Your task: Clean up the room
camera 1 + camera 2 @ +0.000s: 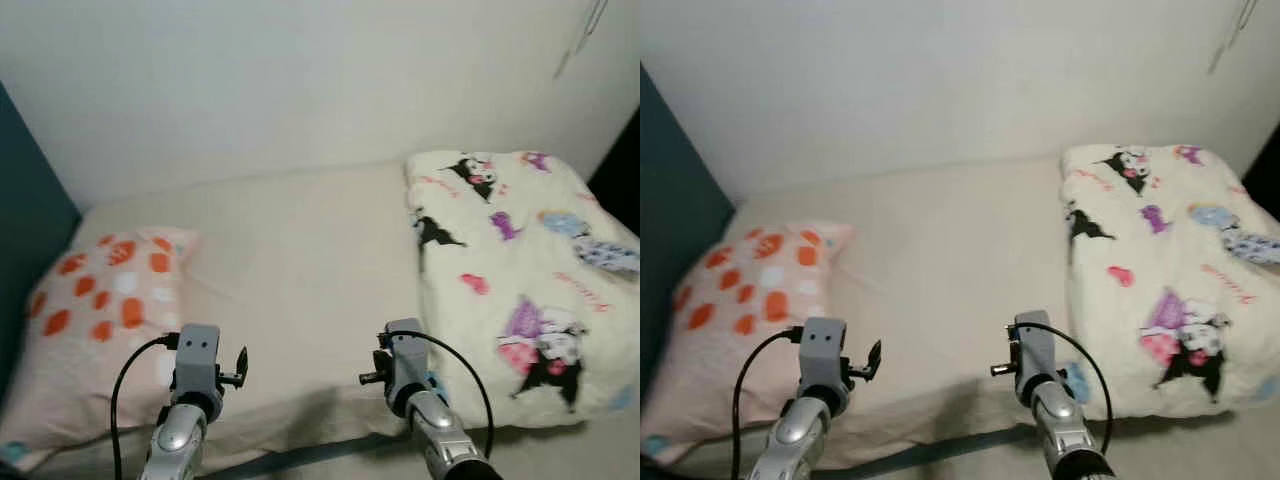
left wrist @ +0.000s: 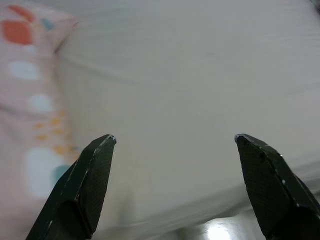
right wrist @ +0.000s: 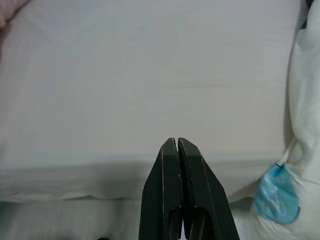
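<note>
The robot is standing at the edge of the bed (image 1: pixel 300 260), both arms reaching out over its near side. The pillow (image 1: pixel 100 320) is lying on the robot's left, just beside the left gripper (image 2: pixel 175 142), whose fingers are spread wide apart. The folded blanket (image 1: pixel 520 280) is sitting on the right, its long axis running away toward the wall, and the right gripper (image 3: pixel 178 145), fingers pressed together and empty, is hovering close to its near corner. Each arm looks nearer to its own side's item; bare sheet is lying straight ahead between them.
</note>
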Robot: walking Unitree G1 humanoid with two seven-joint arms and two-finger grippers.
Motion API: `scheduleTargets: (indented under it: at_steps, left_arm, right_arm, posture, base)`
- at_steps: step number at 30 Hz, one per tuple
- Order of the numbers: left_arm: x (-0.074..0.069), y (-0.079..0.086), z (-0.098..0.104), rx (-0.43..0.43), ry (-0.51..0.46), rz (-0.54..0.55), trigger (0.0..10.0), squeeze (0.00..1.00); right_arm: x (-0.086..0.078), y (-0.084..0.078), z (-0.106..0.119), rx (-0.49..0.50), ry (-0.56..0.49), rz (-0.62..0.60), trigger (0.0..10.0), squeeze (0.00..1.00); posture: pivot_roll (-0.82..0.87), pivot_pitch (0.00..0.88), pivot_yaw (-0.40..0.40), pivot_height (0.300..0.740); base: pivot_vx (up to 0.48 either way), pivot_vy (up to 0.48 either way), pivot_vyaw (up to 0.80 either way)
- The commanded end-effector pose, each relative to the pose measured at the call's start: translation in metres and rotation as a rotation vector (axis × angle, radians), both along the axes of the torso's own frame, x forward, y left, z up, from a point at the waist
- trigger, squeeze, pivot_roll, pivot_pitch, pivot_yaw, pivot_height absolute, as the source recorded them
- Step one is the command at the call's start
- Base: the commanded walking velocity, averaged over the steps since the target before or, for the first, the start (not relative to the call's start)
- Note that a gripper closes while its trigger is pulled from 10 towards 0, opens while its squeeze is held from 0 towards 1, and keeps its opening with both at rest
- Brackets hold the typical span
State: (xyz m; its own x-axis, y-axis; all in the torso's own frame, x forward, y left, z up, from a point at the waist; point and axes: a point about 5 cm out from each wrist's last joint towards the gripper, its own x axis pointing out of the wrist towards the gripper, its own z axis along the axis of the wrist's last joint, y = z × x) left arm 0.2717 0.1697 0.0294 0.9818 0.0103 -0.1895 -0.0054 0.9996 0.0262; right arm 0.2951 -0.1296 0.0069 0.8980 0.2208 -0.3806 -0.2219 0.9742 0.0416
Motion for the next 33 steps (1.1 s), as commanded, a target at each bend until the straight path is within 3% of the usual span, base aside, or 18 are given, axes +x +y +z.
scheduleTargets:
  at_steps: [1, 33]
  left_arm:
    - [-0.0032, -0.0007, -0.0033, 0.009, 0.019, -0.009, 10.0, 0.0]
    - [-0.0017, -0.0001, -0.0006, 0.017, 0.018, -0.022, 10.0, 0.0]
  right_arm:
    - [-0.003, -0.0034, -0.0037, 0.003, 0.019, -0.014, 10.0, 0.0]
    - [-0.0062, -0.0029, -0.0067, 0.021, 0.033, -0.034, 10.0, 0.0]
  posture:
    - [0.02, 0.107, -0.018, 0.74]
    - [0.02, 0.12, -0.008, 0.74]
  base:
    - [0.0, -0.435, 0.0]
    - [0.0, -0.434, 0.0]
